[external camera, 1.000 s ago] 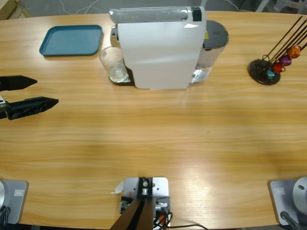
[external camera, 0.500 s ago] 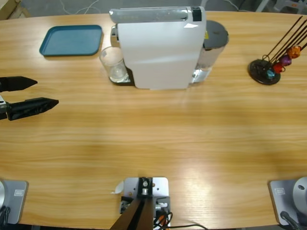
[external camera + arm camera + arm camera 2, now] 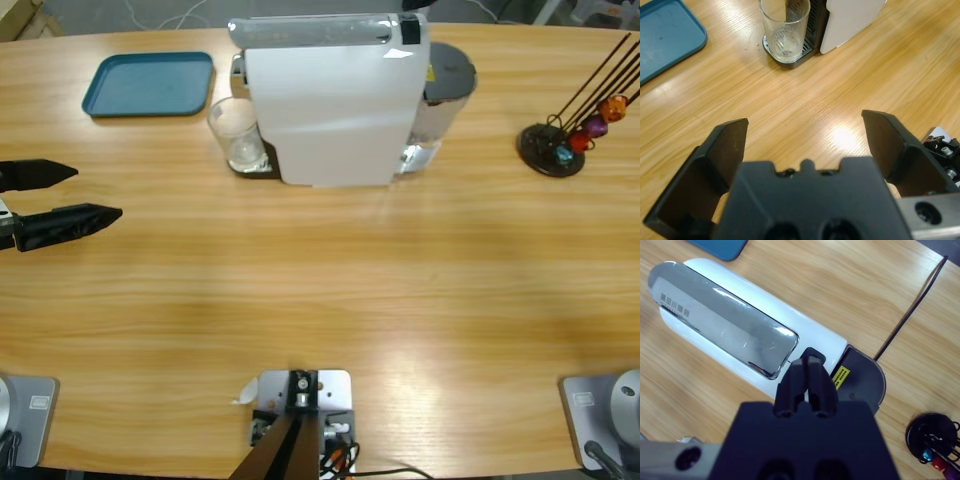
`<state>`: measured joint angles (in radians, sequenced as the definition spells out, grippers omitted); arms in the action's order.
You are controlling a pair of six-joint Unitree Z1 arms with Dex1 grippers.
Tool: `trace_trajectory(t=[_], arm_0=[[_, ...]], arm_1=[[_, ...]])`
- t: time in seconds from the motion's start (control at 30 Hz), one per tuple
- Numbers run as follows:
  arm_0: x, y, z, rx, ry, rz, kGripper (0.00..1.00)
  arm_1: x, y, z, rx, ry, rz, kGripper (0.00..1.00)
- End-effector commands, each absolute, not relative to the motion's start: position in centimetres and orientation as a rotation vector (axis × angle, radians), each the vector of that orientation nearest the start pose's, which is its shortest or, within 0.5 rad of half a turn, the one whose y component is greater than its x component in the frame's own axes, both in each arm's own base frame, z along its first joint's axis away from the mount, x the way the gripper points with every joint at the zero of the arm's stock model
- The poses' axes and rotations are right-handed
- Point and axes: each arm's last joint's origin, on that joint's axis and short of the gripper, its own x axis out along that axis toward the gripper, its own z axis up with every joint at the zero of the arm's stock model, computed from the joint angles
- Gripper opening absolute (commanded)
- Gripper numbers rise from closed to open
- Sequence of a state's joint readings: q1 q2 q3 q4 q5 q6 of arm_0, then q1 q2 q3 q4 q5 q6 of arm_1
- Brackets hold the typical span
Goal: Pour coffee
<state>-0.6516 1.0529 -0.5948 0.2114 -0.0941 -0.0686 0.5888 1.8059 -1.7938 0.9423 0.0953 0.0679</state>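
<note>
High view, from the left edge: my left gripper (image 3: 85,192) hangs over the bare wooden surface (image 3: 330,290) with both black jaws spread wide and nothing between them. Up from it lies the teal tray (image 3: 150,84). Next comes the clear glass tumbler (image 3: 236,134) on the drip stand of the white coffee machine (image 3: 335,100), tucked against the machine's left end (any coffee in it is too faint for me to tell). My right gripper (image 3: 807,371) is closed, jaws pressed together, holding nothing, poised above the machine's silver lid near its grey water tank (image 3: 447,80). Far right stands the capsule rack (image 3: 560,140).
</note>
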Motion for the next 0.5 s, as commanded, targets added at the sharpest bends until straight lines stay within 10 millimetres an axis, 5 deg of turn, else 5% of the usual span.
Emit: trace_trajectory(t=[0.03, 0.5], arm_0=[[10.5, -8.8, 27.3, 0.152, 0.746, -0.707, 1.000], [10.5, -8.8, 27.3, 0.151, 0.743, -0.706, 1.000]], arm_1=[[31.1, 20.8, 36.9, -0.214, 1.067, 0.567, 0.000], [31.4, 21.0, 34.8, -0.226, 1.141, 0.550, 0.000]])
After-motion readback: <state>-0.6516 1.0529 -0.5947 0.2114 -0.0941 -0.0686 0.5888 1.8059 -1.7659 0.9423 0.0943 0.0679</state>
